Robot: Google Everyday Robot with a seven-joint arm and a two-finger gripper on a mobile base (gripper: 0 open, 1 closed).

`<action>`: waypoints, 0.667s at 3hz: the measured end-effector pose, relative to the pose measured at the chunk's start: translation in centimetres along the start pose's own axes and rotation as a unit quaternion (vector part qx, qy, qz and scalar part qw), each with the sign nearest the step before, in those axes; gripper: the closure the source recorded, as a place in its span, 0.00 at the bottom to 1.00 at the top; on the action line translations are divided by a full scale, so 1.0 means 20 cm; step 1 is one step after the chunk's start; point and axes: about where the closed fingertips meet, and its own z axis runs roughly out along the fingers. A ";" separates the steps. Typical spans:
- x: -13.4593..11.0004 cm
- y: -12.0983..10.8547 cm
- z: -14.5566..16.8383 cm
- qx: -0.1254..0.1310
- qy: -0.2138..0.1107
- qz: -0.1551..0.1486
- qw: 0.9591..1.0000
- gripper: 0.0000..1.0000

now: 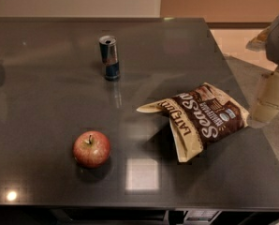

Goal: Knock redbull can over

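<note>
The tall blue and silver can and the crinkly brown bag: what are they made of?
The slim blue-and-silver can looks like shiny metal: its silver top gleams. The brown snack bag seems thin, creased plastic or foil. The gripper hangs at the right edge.

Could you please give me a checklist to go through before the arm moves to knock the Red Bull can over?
1. Is the redbull can upright on the table? Ok.
2. Is the gripper near the can? Not ok; it sits at the view's right edge, beyond the table's right side.
3. Is the approach line free? Likely not ok for a low sweep; the chip bag lies close to the line from gripper to can.
4. Is the apple out of the way? Ok; it lies well in front of the can, apart from it.
5. Is the can free of contact? Ok; nothing touches it.
</note>
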 end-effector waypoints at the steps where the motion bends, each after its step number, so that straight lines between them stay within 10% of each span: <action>1: 0.00 0.00 0.00 0.000 0.000 0.000 1.000 0.00; 2: -0.05 -0.05 0.00 0.000 -0.033 -0.003 0.999 0.00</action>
